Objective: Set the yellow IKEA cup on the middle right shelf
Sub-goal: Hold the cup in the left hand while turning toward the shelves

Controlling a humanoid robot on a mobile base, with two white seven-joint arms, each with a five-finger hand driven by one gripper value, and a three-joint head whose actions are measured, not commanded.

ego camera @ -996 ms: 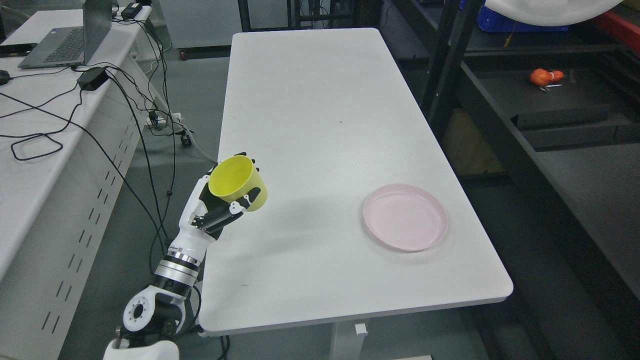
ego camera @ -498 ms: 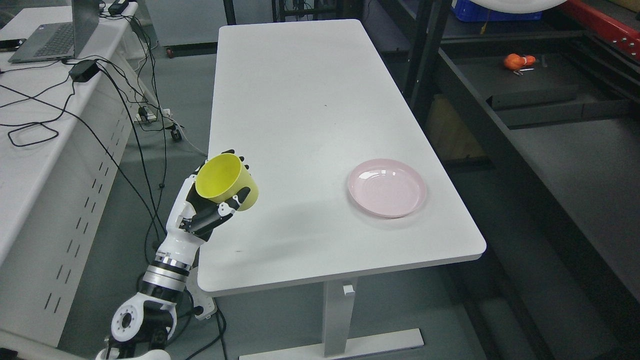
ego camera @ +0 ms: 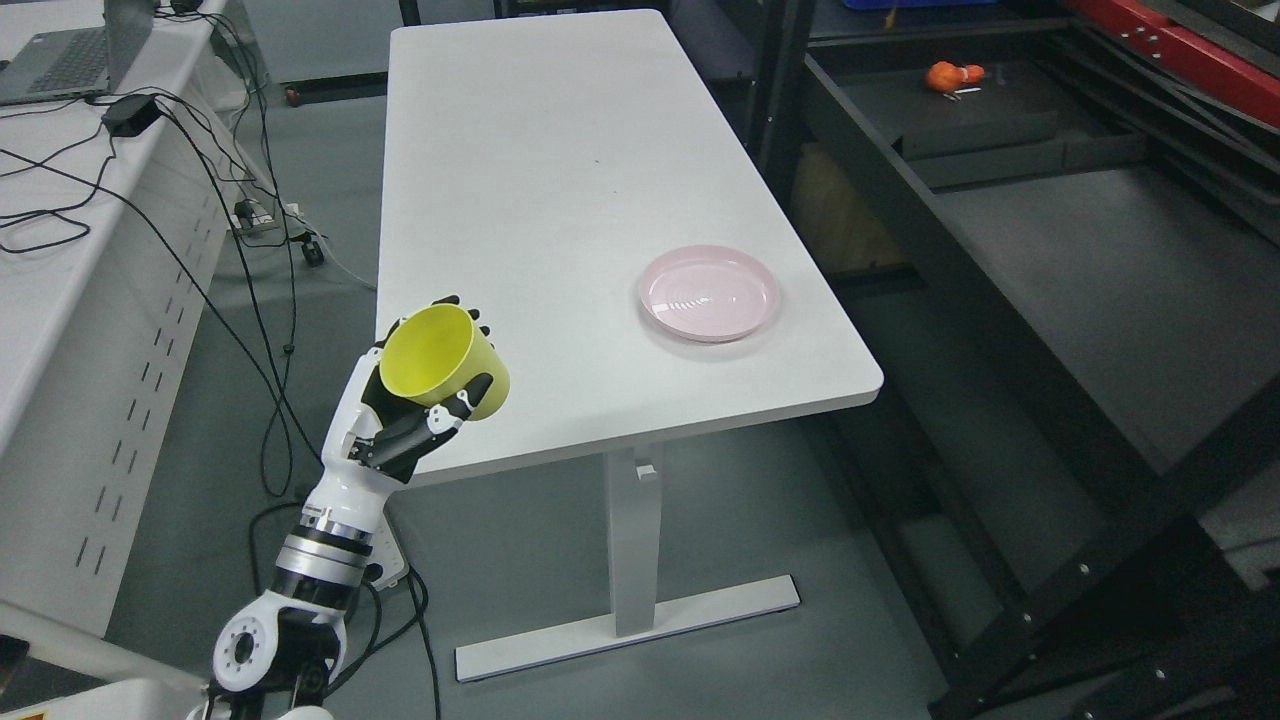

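— Inspector: Left of the table [ego camera: 560, 180], what was found?
— Aide: The left hand [ego camera: 400, 420] had its fingers wrapped around the cup [ego camera: 440, 360], tilted, at the table's near-left corner.
— Inspector: Further right?
— Aide: A plate [ego camera: 709, 293] lay on the table near its right edge; the shelf [ego camera: 1080, 260] stood right of the table.
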